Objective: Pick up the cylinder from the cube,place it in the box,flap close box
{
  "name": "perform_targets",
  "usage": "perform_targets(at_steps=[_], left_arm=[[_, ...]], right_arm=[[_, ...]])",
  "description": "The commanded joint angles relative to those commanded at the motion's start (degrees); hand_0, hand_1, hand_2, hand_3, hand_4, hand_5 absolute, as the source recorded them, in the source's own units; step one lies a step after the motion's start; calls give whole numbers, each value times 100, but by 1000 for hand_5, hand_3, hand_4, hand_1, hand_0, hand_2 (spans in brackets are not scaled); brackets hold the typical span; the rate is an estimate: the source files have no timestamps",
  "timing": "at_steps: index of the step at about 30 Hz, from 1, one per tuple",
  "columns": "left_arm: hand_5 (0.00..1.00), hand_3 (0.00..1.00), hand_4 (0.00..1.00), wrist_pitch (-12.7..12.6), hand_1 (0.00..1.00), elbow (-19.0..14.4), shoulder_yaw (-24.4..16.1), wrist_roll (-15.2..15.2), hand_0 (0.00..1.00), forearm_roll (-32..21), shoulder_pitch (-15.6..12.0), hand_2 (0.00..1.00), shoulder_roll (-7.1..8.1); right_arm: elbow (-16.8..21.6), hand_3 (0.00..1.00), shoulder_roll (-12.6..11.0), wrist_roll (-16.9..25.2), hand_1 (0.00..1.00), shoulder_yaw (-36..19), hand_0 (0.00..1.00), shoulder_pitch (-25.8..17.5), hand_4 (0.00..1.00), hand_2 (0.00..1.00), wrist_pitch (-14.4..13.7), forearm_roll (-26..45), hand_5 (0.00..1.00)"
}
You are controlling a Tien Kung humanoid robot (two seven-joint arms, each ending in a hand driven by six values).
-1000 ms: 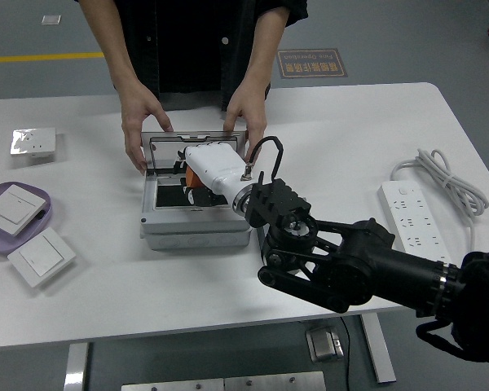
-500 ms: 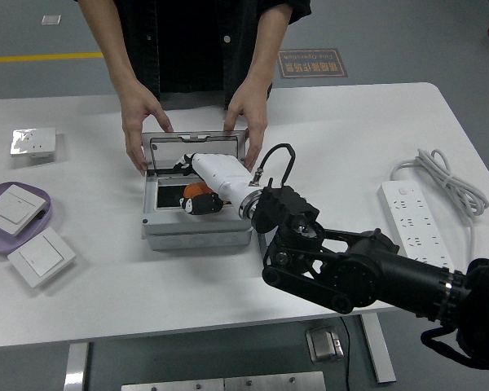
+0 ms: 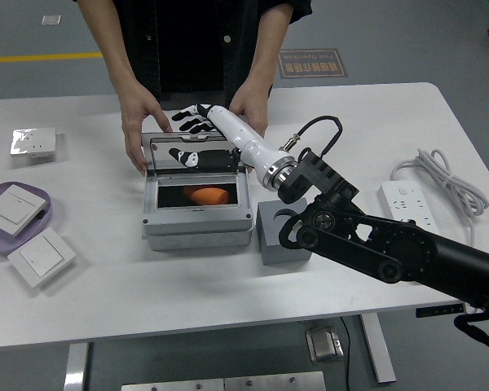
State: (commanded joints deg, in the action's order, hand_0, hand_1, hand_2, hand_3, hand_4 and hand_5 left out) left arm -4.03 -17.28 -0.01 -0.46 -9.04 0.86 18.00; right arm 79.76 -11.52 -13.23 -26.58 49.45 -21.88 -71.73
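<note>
Now the white table is seen, with a person's hands placed at the box's far corners | grey box is open, lid raised upright | grey cube is just beside the box on its right | right hand is held above the lid, fingers spread, nothing gripped | orange cylinder lies inside the box.

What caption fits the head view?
Orange cylinder lies in the box; right hand reaches behind its raised lid, person's hands steadying it.
</note>
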Motion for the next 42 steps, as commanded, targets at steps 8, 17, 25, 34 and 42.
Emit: perform_targets(at_steps=[8, 17, 25, 34, 42], left_arm=[[318, 657, 752, -2, 629, -3, -1, 8, 613, 11, 59, 621, 57], [320, 656, 755, -3, 629, -17, -14, 10, 613, 35, 75, 621, 96], [322, 656, 755, -4, 629, -15, -81, 16, 613, 68, 31, 621, 53], [321, 656, 755, -6, 629, -7, -135, 16, 613, 87, -8, 620, 32], [316, 655, 752, -5, 629, 1, -100, 16, 613, 34, -51, 620, 2]], right_arm=[[-906, 685, -11, 490, 653, 516, 717, 556, 743, 651, 134, 1076, 318], [-1749, 677, 101, 693, 643, 929, 703, 690, 730, 637, 270, 1693, 338], [-853, 669, -267, 412, 638, 1111, 699, 508, 718, 634, 28, 1338, 349], [378, 668, -563, -122, 633, 1475, 614, 364, 682, 630, 162, 754, 365], [595, 676, -608, -314, 645, 1375, 624, 98, 692, 645, 443, 422, 378]])
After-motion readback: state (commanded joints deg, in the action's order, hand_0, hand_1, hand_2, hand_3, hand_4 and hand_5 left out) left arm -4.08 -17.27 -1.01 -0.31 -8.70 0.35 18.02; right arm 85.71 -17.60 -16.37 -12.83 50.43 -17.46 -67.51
